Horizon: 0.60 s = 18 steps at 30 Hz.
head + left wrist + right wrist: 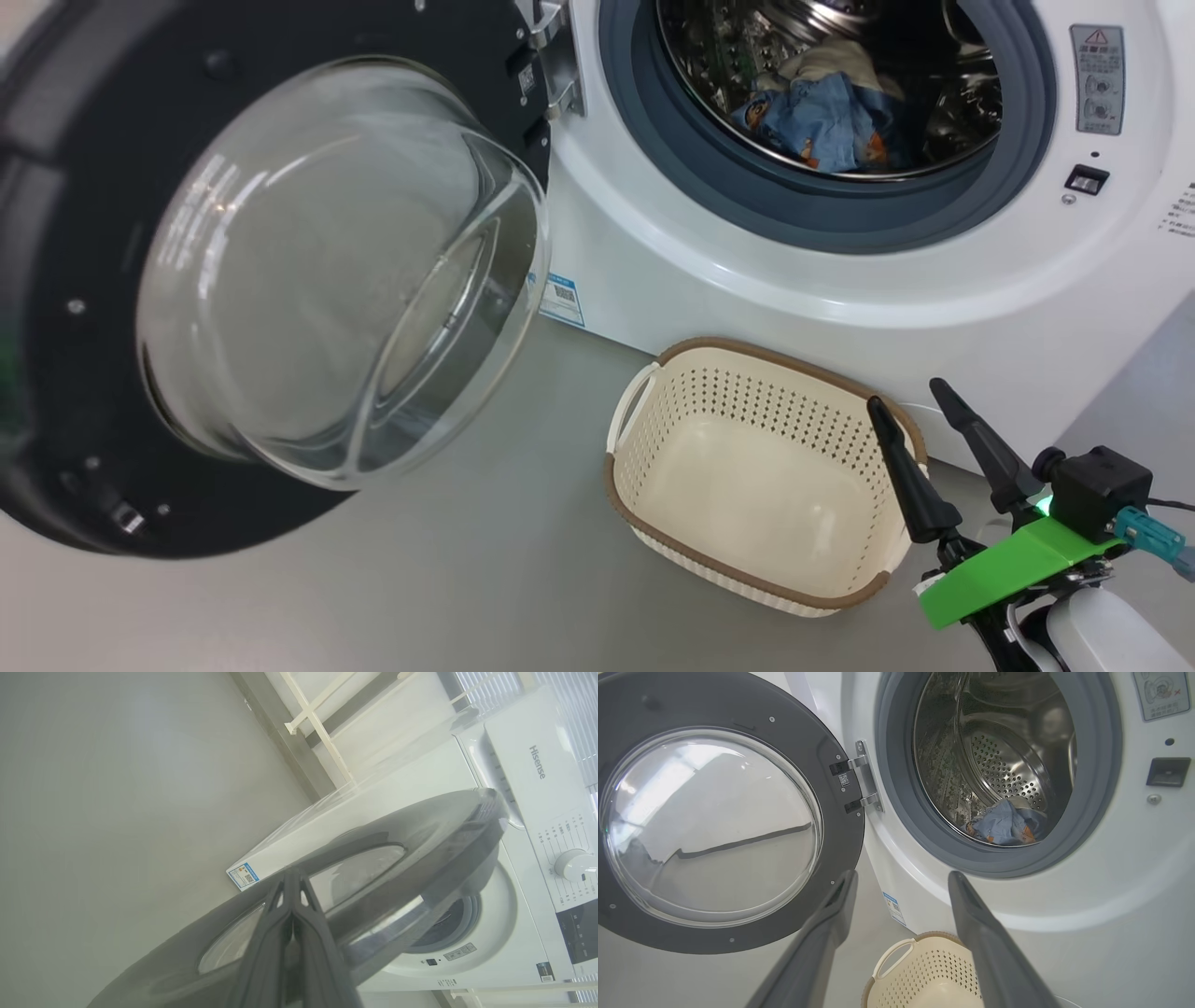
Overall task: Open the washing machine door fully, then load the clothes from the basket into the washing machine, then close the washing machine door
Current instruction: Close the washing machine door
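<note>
Right tool [906, 394] apart over basket [728, 344], left tool [292, 873] together by door [444, 821], clothes [822, 117] in drum [1008, 760]

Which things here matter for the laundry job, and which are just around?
Job: washing machine; washing machine door, open; clothes, in the drum; basket, empty; left pincer; right pincer.
Just around: blue label sticker; warning sticker; white rail.

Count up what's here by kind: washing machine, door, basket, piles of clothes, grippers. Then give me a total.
Washing machine: 1
Washing machine door: 1
Basket: 1
Pile of clothes, in the drum: 1
Grippers: 2 (left gripper, right gripper)
Total: 6
</note>
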{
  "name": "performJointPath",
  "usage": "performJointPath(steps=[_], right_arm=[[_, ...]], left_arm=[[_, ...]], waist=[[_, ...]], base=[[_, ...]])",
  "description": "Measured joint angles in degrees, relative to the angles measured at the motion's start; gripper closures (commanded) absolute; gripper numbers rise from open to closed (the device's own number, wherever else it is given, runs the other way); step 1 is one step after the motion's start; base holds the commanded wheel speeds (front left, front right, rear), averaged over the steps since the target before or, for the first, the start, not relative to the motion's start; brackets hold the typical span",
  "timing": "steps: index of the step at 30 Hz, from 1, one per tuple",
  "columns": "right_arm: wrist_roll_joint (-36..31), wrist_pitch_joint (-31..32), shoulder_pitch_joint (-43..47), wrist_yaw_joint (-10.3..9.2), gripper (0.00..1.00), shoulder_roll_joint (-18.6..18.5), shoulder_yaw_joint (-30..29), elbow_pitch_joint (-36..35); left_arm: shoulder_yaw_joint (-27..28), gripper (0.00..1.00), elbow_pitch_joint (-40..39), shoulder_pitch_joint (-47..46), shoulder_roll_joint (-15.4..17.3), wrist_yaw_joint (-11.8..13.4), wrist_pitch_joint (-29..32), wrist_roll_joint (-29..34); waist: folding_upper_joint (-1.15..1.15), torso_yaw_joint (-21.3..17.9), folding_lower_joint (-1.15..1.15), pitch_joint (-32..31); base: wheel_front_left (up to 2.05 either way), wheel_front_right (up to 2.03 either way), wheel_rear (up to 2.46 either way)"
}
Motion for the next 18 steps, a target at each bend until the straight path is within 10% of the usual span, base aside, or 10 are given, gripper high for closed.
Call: performJointPath(steps=[18], right_arm=[[0.00,0.00,1.89,0.00,0.00,0.90,-1.55,-0.24]], left_arm=[[-5.60,1.00,-15.68,4.83,-1.64,-0.43,11.70,-5.37]], waist=[[0.00,-0.39,0.00,-2.14]], base=[[0.00,0.00,0.00]])
